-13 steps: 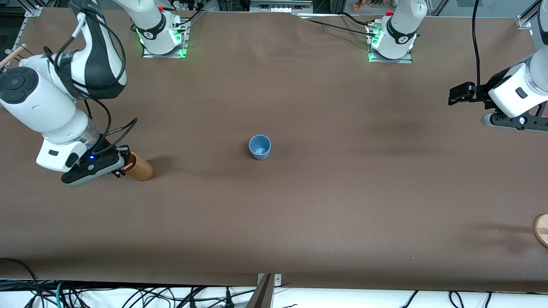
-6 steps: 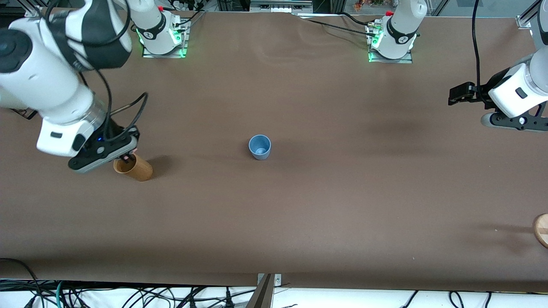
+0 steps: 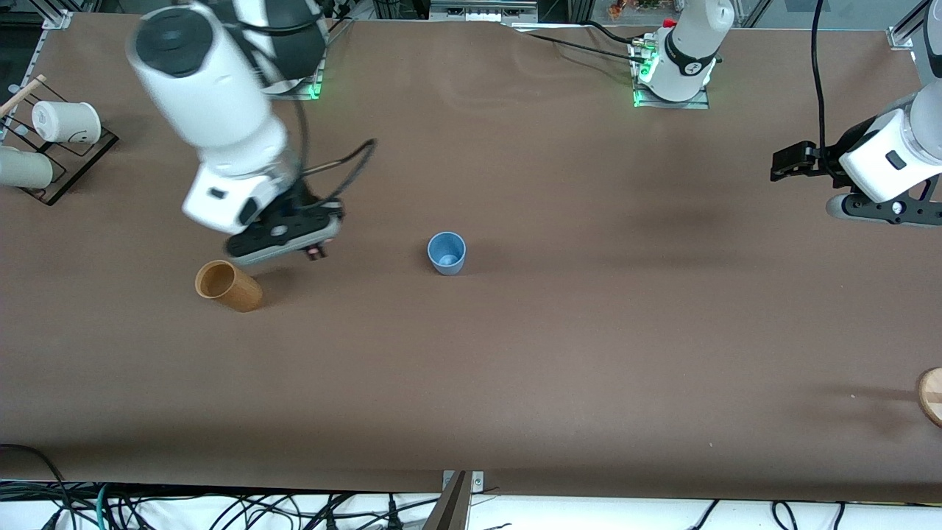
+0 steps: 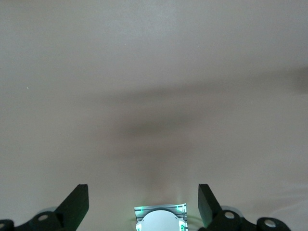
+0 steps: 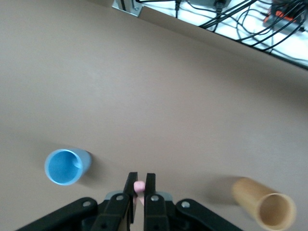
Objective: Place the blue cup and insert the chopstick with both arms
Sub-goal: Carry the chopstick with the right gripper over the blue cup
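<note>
The blue cup (image 3: 447, 252) stands upright and open near the middle of the table; the right wrist view shows it too (image 5: 66, 166). My right gripper (image 3: 315, 252) hangs over the table between the tan wooden cup (image 3: 228, 286) and the blue cup. It is shut on the chopstick (image 5: 139, 186), of which only the pale-pink end shows between the fingers. My left gripper (image 3: 781, 166) waits open over the left arm's end of the table. Nothing lies between its fingers (image 4: 77, 202) in the left wrist view.
The tan wooden cup (image 5: 264, 207) stands beside the right gripper, toward the right arm's end. White paper cups (image 3: 66, 121) sit on a dark rack at that end. A round wooden piece (image 3: 931, 396) shows at the table's edge at the left arm's end.
The right arm has risen from the wooden cup and swung toward the blue cup, still shut on the chopstick. The paper cups have come into view. The left arm has not moved.
</note>
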Tool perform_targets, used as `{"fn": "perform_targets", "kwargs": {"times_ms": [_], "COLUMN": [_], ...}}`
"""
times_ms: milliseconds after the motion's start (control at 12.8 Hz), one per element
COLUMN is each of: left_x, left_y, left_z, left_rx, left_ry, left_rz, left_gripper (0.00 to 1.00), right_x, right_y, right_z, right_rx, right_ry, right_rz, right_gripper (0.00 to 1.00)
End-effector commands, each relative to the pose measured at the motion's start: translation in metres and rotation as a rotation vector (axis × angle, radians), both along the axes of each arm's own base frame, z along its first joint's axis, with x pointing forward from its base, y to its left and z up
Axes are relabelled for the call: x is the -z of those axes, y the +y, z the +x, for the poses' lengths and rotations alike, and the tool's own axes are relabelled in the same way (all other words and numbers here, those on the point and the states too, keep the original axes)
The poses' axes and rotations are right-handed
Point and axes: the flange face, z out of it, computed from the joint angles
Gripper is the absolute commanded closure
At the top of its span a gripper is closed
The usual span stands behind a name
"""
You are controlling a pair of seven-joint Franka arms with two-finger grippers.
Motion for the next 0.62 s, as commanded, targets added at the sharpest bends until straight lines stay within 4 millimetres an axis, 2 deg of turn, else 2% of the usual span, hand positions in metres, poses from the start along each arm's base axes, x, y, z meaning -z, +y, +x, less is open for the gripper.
{"fn": "perform_targets", "kwargs": {"times_ms": [0, 233, 311, 545], "left_x": [-0.003, -0.003, -0.003, -0.003], "left_y": [0.000, -0.001, -0.001, -0.001], "left_z": [0.001, 0.001, 0.001, 0.001], "left_rx": [0.013, 0.014, 0.014, 0.013], "left_ry": [-0.009, -0.009, -0.009, -0.009], "left_rz": [-0.027, -0.027, -0.027, -0.027], "left_gripper": [0.00, 0.00, 0.00, 0.00], "right_x": [-0.004, -0.006, -0.011, 0.004], "right_y": [0.032, 0.050, 0.072, 0.095], "right_z": [-0.003, -0.012, -0.022, -0.026], "right_rx": [0.106, 0.099, 0.066, 0.117], "right_ry": [-0.034, -0.042, -0.079, -0.102], "right_rz": [0.094, 0.129, 0.157, 0.180], "right_gripper": [1.00, 1.00, 1.00, 1.00]}}
